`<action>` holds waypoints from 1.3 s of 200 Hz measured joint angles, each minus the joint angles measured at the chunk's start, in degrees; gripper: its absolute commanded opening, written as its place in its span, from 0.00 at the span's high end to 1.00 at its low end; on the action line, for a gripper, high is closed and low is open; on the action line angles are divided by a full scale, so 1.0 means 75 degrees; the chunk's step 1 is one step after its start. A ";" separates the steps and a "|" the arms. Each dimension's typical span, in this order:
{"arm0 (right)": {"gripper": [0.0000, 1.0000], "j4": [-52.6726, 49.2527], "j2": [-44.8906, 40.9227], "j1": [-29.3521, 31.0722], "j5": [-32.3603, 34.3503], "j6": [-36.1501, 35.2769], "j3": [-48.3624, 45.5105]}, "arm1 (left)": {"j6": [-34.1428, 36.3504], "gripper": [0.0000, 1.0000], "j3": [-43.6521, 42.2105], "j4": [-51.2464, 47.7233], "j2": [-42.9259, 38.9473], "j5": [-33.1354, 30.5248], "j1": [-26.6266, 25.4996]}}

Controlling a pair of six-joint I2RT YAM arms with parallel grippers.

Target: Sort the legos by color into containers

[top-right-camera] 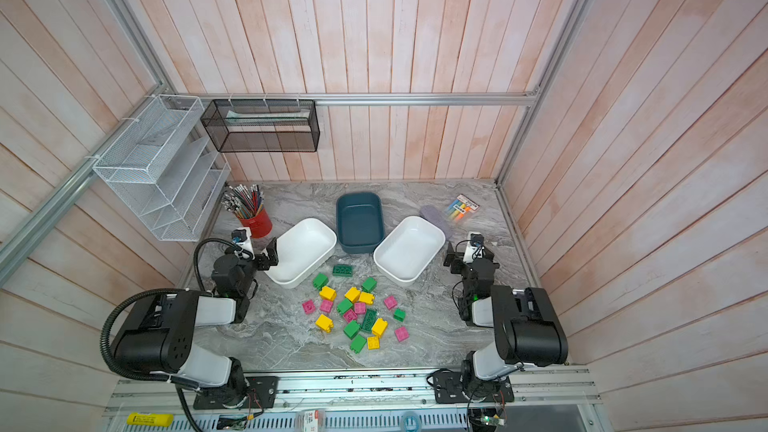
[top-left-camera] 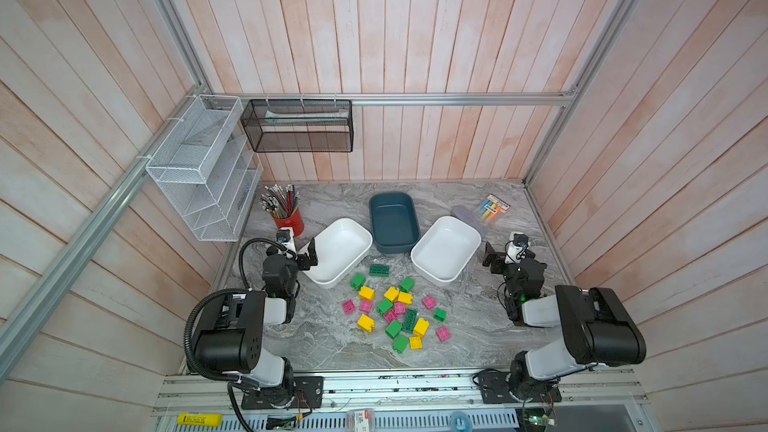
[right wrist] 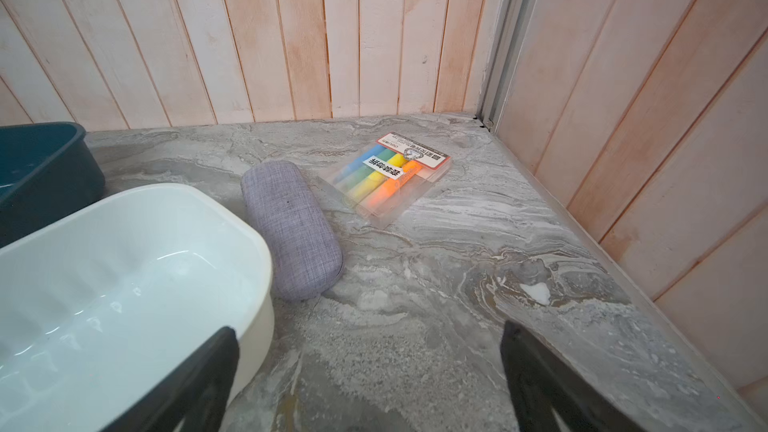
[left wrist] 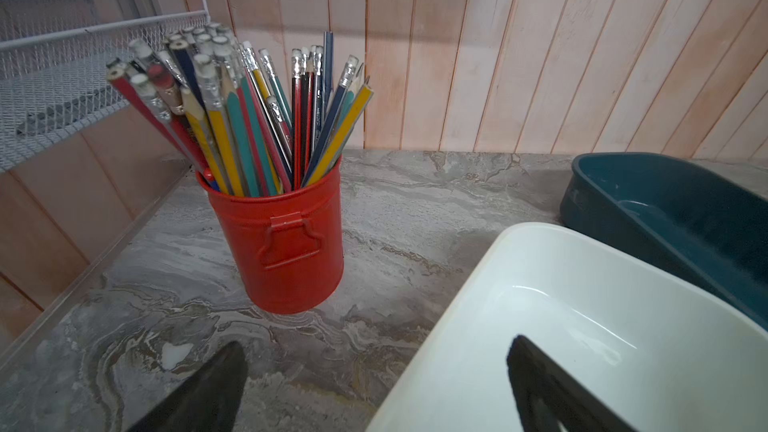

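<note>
- Bench: grey marbled surface walled in by pale planks, with both arms mounted at its near edge.
- Legos: a loose cluster of green, yellow and pink bricks on the near middle of the bench, between the two arms. Every brick lies on the bench surface, outside the tubs.
- Long dark green brick: lies flat, apart from the cluster, just in front of the dark teal tub and between the two white tubs.
- Dark teal tub: the farthest of the three containers, set in the middle, its floor bare.
- Left white tub and right white tub: angled to either side of the teal tub, each close to it, both with bare floors.
- Left fingers: spread wide apart and gripping nothing — in the left wrist view one tip is over the bench and the other over the left white tub.
- Right fingers: likewise spread wide apart and gripping nothing — in the right wrist view one tip is over the right white tub's rim, the other over bare bench.
- Red pencil cup: upright and packed with pencils, near the left white tub at the bench's left edge.
- Grey case: lies just beside the right white tub.
- Marker pack: lies near the grey case, toward the far right corner.
- White wire rack and black mesh basket: hung from the frame rails above the far left corner.
</note>
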 measured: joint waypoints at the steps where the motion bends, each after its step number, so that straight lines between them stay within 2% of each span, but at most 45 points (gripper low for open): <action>1: 0.02 0.0000 0.0000 0.0000 0.0000 0.0000 0.0000 | 0.0000 0.00 0.0000 0.0000 0.0000 0.0000 0.0000; 228: 0.02 0.0000 -0.0015 0.0000 0.0000 0.0006 0.0000 | -0.0003 0.01 -0.0006 0.0003 -0.0003 0.0000 0.0000; 260: 0.02 -0.0399 -0.0673 0.0000 -0.0210 -0.0009 0.0035 | 0.0000 0.01 0.0259 -0.1096 -0.0612 0.0000 0.0000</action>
